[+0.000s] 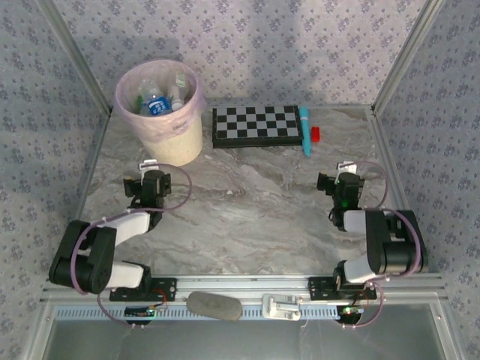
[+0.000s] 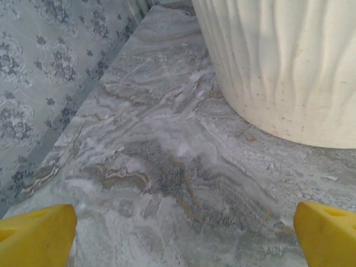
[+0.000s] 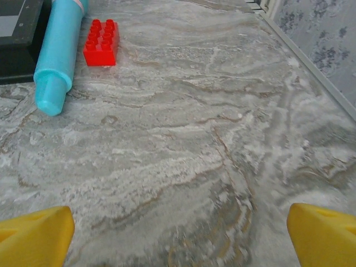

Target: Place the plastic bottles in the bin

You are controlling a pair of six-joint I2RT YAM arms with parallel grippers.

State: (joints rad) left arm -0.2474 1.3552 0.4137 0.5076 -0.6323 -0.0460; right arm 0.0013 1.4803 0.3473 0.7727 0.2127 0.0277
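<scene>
Several plastic bottles [image 1: 156,103] lie inside the bin [image 1: 178,142] at eleven o'clock on the tabletop [image 1: 255,210], so the task looks finished. Left tool [image 1: 150,169], at nine o'clock, and right tool [image 1: 345,171], at three o'clock, hover empty with jaws spread wide, both still moving.

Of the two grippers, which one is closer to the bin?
The left gripper: the bin stands just ahead of it, its ribbed wall close in the left wrist view. The right gripper faces the teal marker and red block instead.
</scene>
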